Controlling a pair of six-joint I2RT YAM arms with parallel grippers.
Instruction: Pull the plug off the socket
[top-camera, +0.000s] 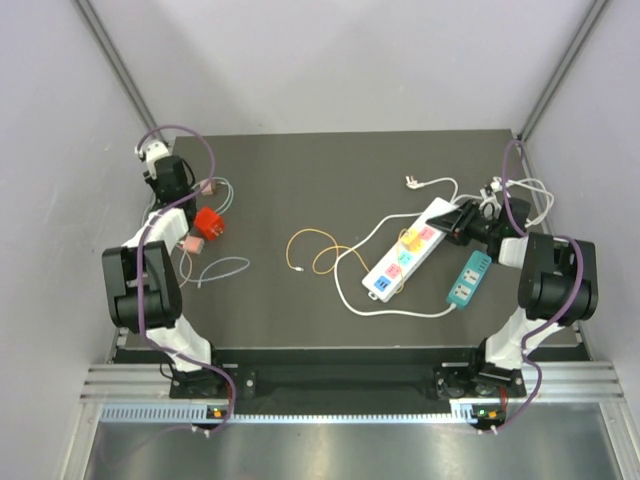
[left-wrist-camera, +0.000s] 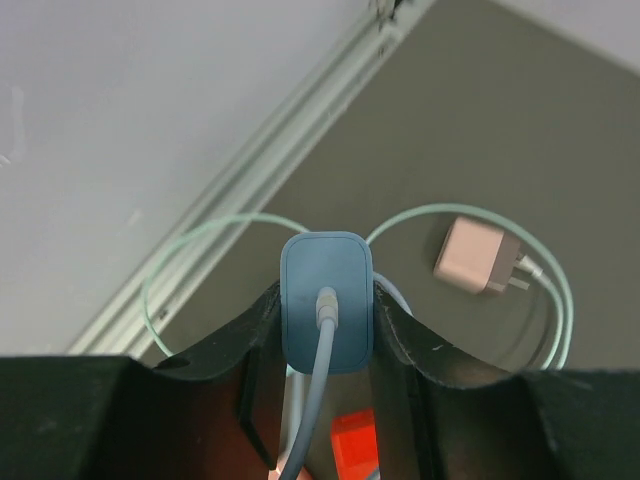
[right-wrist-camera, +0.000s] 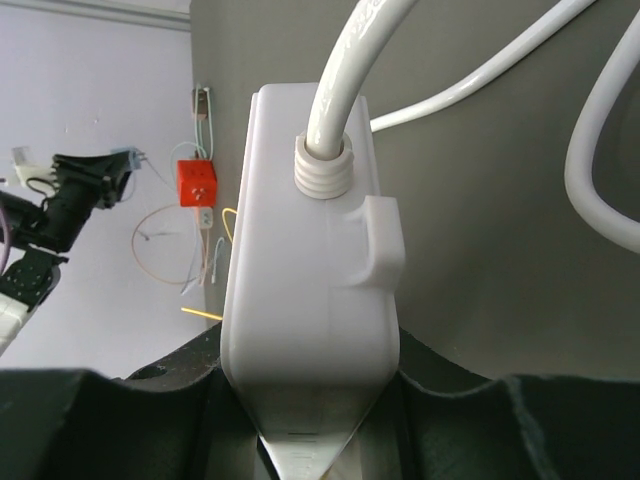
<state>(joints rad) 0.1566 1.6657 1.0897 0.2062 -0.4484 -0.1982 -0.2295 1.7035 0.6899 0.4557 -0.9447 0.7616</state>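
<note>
The top external camera looks steeply down from above and behind the arm bases, far enough off to take in the whole dark desk (top-camera: 300, 170). The left wrist camera sits close behind its own jaws, facing past the blue charger (left-wrist-camera: 326, 300) toward the desk's edge and the wall. The right wrist camera, tight against the end of the white power strip (right-wrist-camera: 310, 270), faces left across the desk, sharing the red adapter (right-wrist-camera: 197, 183) and the left arm (right-wrist-camera: 60, 200) with the overhead view.

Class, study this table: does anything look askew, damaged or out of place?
Nothing looks damaged. The white power strip lies diagonally across the table, and a pink adapter lies loose, plugged into nothing.
</note>
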